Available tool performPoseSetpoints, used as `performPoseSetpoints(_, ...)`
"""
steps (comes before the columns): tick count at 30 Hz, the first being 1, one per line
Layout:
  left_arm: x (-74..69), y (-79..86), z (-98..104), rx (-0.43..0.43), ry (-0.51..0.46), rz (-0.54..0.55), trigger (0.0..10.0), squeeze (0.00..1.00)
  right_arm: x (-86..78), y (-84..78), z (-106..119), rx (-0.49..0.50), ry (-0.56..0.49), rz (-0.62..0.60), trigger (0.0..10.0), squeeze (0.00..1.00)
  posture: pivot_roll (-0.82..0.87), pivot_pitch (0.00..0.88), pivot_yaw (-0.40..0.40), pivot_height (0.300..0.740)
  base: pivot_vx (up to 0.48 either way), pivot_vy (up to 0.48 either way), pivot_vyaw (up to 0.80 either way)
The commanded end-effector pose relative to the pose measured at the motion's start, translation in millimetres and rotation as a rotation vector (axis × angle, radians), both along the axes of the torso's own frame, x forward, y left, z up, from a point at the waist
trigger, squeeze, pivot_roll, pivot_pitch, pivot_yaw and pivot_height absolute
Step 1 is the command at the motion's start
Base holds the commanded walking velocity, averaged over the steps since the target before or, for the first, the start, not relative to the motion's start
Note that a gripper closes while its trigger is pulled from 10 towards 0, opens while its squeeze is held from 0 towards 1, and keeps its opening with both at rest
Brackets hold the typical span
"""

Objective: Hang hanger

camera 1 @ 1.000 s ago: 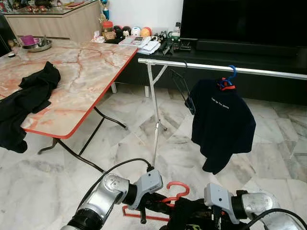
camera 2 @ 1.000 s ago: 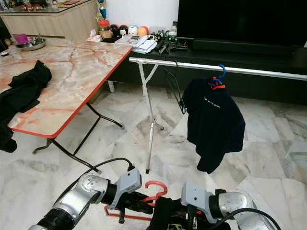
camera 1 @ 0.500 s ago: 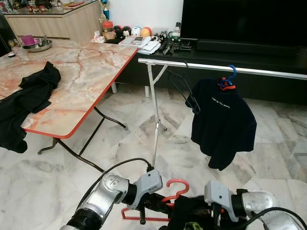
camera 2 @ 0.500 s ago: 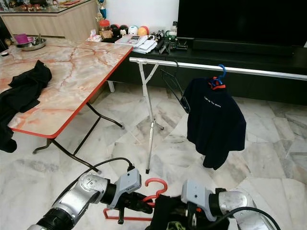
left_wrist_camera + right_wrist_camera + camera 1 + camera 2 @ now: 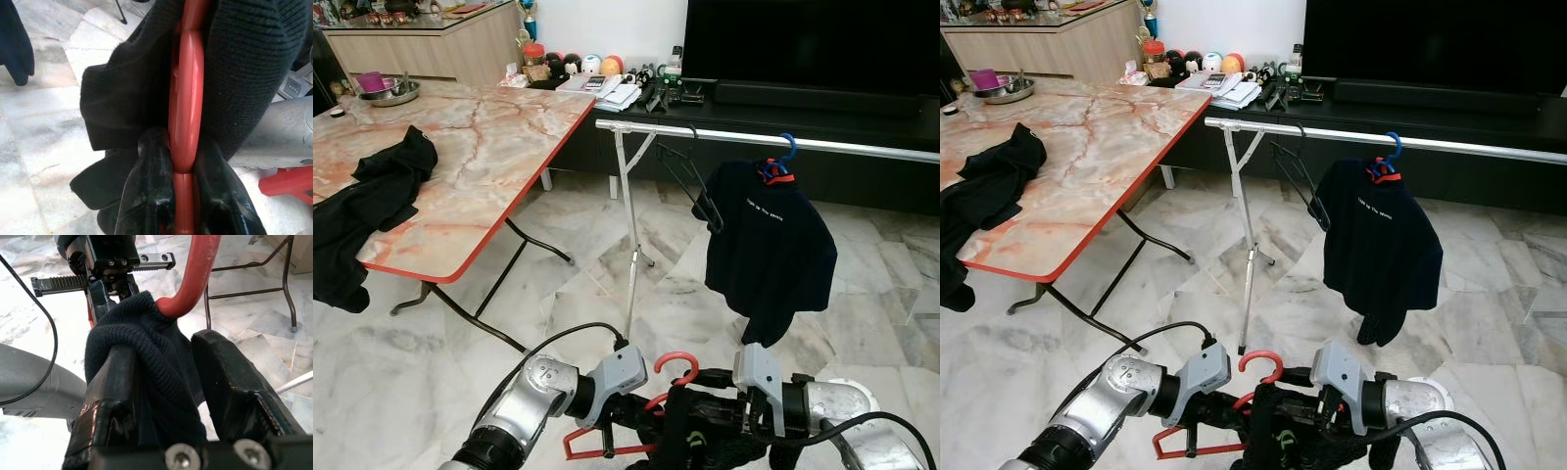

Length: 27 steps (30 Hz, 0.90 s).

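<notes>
We have lifted the red hanger (image 5: pixel 674 377) a little since 1 second ago, its hook now higher between our arms, low above the floor. Our left gripper (image 5: pixel 182 161) fingers are clenched on its red bar, and our right gripper (image 5: pixel 164 377) fingers are open around the black knit garment (image 5: pixel 142 357) draped over it.

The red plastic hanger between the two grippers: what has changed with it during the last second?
The red plastic hanger has come up a little, and its hook has tipped upright. The right gripper has moved inward, its fingers open around the black knitted garment on it. The left gripper still clamps the hanger. The navy shirt on the metal rail swings slightly; the marble-patterned table is unchanged.
</notes>
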<state>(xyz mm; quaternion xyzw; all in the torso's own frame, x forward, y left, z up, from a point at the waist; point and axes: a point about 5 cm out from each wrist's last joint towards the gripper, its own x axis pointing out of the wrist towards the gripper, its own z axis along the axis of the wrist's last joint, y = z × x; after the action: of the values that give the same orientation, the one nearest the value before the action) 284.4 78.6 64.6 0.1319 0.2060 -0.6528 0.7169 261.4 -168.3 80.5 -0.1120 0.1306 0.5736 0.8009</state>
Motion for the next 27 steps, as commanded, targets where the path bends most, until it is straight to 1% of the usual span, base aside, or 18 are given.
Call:
performPoseSetpoints(1, -1.5, -1.3, 0.2, -0.005, 0.005, -0.007, 0.0, 0.00, 1.4, 3.0, 7.9, 0.044, -0.034, 0.002, 10.0, 0.00, 0.00, 0.050, 0.027, 0.740, 0.000, 0.000, 0.00)
performPoseSetpoints(3, -1.5, -1.4, 0.4, -0.006, 0.005, -0.006, 0.0, 0.00, 1.3, 3.1, 8.1, 0.055, -0.033, -0.002, 10.0, 0.00, 0.00, 0.050, 0.027, 0.740, 0.000, 0.000, 0.00)
performPoseSetpoints(4, -1.5, -1.4, 0.3, -0.005, 0.004, -0.004, 0.0, 0.00, 2.1, 3.7, 10.3, 0.086, -0.030, -0.012, 10.0, 0.00, 0.00, 0.051, 0.028, 0.740, 0.000, 0.000, 0.00)
performPoseSetpoints(5, -1.5, -1.4, 0.3, -0.005, 0.004, -0.004, 0.0, 0.00, 2.1, 3.7, 10.3, 0.086, -0.030, -0.012, 10.0, 0.00, 0.00, 0.051, 0.028, 0.740, 0.000, 0.000, 0.00)
performPoseSetpoints(6, -1.5, -1.5, 0.1, -0.006, 0.005, -0.003, 0.0, 0.00, 3.0, 3.5, 12.3, 0.108, -0.030, -0.020, 10.0, 0.00, -0.01, 0.050, 0.028, 0.740, 0.000, 0.000, 0.00)
performPoseSetpoints(7, -1.5, -1.5, 0.1, -0.006, 0.005, -0.003, 0.0, 0.00, 3.0, 3.5, 12.3, 0.108, -0.030, -0.020, 10.0, 0.00, -0.01, 0.050, 0.028, 0.740, 0.000, 0.000, 0.00)
performPoseSetpoints(8, -1.6, -1.6, 0.1, -0.006, 0.005, -0.001, 0.0, 0.00, 3.9, 2.4, 13.4, 0.119, -0.028, -0.030, 9.3, 0.00, -0.01, 0.051, 0.028, 0.740, 0.000, 0.000, 0.00)
performPoseSetpoints(9, -1.6, -1.6, 0.0, -0.006, 0.006, -0.001, 0.0, 0.00, 4.4, 1.5, 13.6, 0.122, -0.027, -0.036, 3.5, 0.00, -0.01, 0.051, 0.028, 0.740, 0.000, 0.000, 0.00)
performPoseSetpoints(10, -1.6, -1.6, -0.1, -0.006, 0.007, -0.001, 0.0, 0.00, 4.8, 0.8, 13.7, 0.123, -0.027, -0.040, 3.5, 0.00, -0.01, 0.051, 0.028, 0.740, 0.000, 0.000, 0.00)
performPoseSetpoints(11, -1.8, -1.7, -0.4, -0.006, 0.007, 0.000, 0.0, 0.00, 4.5, -0.3, 12.7, 0.121, -0.022, -0.043, 0.0, 0.00, -0.01, 0.052, 0.028, 0.740, 0.000, 0.000, 0.00)
performPoseSetpoints(19, -1.9, -1.1, -0.8, -0.002, 0.006, 0.000, 0.0, 0.00, 2.4, 0.6, 9.9, 0.127, -0.011, -0.049, 0.0, 0.00, 0.00, 0.053, 0.029, 0.740, 0.000, 0.000, 0.00)
performPoseSetpoints(27, -3.3, 0.5, -2.9, 0.008, 0.012, 0.001, 0.0, 0.00, 2.6, -2.4, 10.9, 0.139, -0.010, -0.065, 0.0, 0.00, -0.01, 0.053, 0.028, 0.740, 0.000, 0.000, 0.00)
